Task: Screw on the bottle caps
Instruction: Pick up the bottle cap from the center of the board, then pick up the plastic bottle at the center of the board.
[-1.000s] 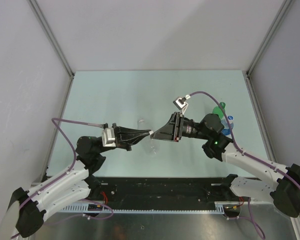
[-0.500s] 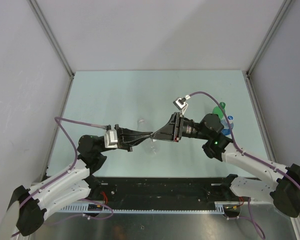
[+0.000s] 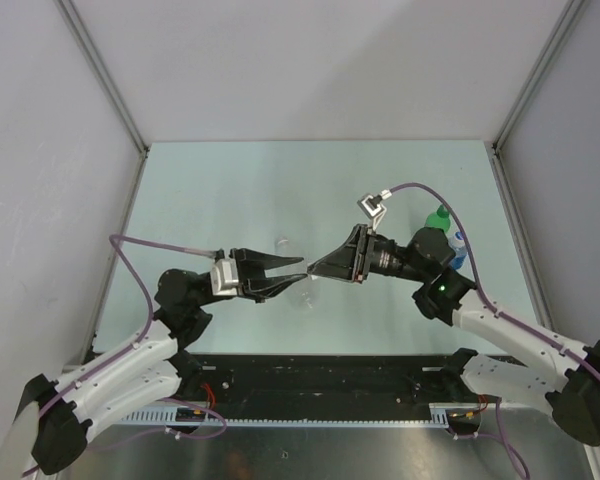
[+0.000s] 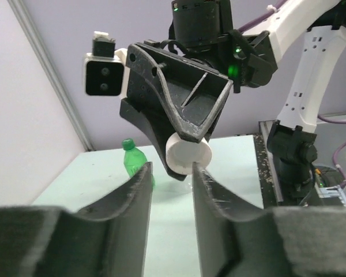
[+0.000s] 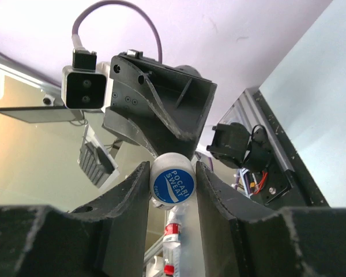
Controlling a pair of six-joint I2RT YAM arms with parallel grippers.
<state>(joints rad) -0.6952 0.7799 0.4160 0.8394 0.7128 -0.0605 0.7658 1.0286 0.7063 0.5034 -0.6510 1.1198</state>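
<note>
My right gripper [image 5: 172, 174] is shut on a white bottle cap [image 5: 173, 180] with a blue printed top, held above the table's middle. In the left wrist view the same cap [image 4: 188, 156] sits just beyond my left gripper [image 4: 172, 168], whose jaws stand open and apart from it. From above, the left gripper [image 3: 302, 274] and right gripper [image 3: 314, 271] meet tip to tip. A green bottle [image 3: 438, 217] with its green cap on and a blue-labelled bottle [image 3: 460, 246] stand at the right. A faint clear bottle [image 3: 306, 293] lies on the table under the grippers.
One end of the clear bottle [image 3: 280, 242] lies on the table just behind the left gripper. The green bottle [image 4: 131, 160] stands upright beyond the left fingers. Grey walls enclose the pale green table [image 3: 230, 190] on three sides.
My left gripper has opened. The right gripper still holds the cap, and the right arm has shifted slightly to the right.
</note>
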